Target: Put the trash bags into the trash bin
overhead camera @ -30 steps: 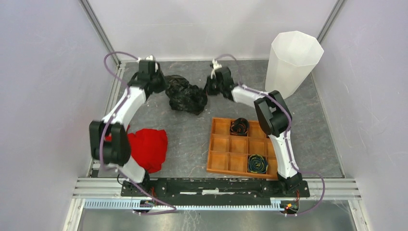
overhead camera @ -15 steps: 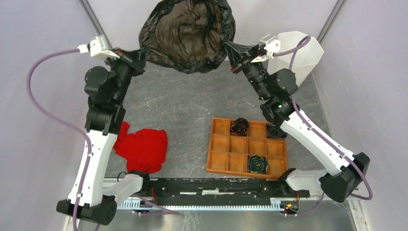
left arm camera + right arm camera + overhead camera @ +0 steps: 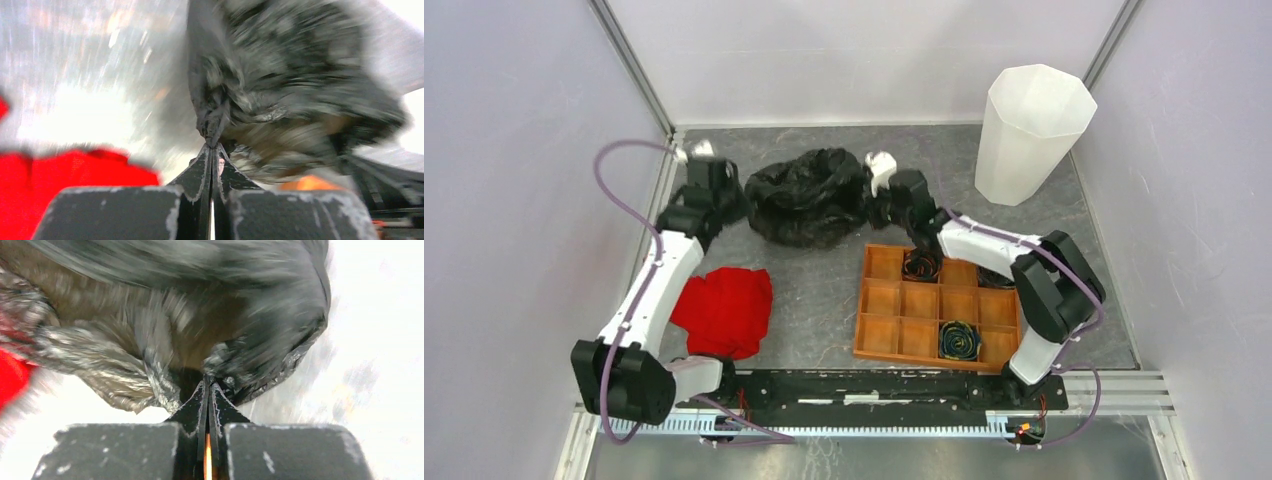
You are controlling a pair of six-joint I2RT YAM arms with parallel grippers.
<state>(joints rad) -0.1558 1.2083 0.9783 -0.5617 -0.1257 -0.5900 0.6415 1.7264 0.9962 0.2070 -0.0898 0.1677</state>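
Note:
A crinkled black trash bag [image 3: 807, 195] hangs low over the table at the back centre, stretched between both grippers. My left gripper [image 3: 736, 200] is shut on its left edge, and the bag [image 3: 280, 95] shows blurred just past the tips [image 3: 214, 146]. My right gripper [image 3: 874, 203] is shut on its right edge, and the bag [image 3: 165, 325] fills the right wrist view beyond the tips [image 3: 207, 381]. The translucent white trash bin [image 3: 1027, 133] stands upright at the back right, apart from the bag.
A red cloth [image 3: 724, 310] lies at the front left. An orange-brown compartment tray [image 3: 894, 325] sits at the front right with rolled dark bags [image 3: 958, 340] in some cells. The right arm reaches over the tray's back edge.
Both arms had lifted the bag high and spread it wide half a second ago. Now they have dropped it low near the table, with the bag slack between them.

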